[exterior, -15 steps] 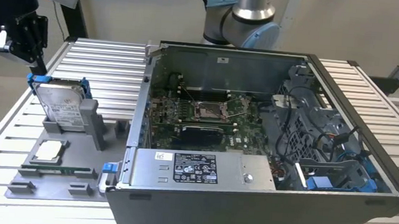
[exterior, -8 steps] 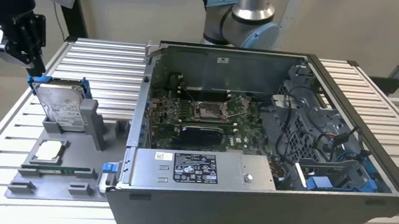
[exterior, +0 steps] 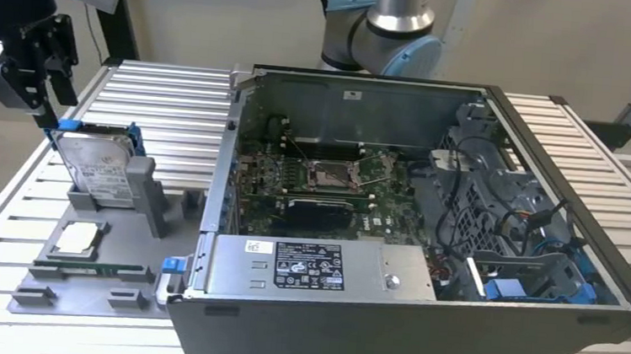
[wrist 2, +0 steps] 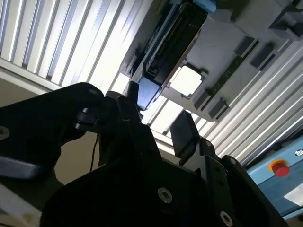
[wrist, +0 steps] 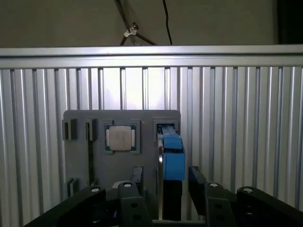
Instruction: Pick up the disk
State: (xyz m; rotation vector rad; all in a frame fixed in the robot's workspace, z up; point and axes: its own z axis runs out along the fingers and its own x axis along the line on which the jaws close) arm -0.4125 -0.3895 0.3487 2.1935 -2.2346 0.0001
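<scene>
Exterior view: the disk [exterior: 100, 163] stands upright at the rear of the grey holder [exterior: 82, 281], with the gripper [exterior: 57, 104] just above the disk's top edge. First wrist view: the jaws are parted, one on each side of the edge-on disk [wrist: 173, 156] in that holder [wrist: 80, 156].

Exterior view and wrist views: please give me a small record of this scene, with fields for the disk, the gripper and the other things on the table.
disk: stands on edge in a slot of the grey tray, with a blue frame around it
gripper: open, at the disk's top edge; in the first wrist view one finger is on each side of the disk, not clamping
chip: lies flat on the tray
computer case: lid off, at the exterior view's right of the tray
table: ribbed metal
task state: disk not yet lifted
</scene>
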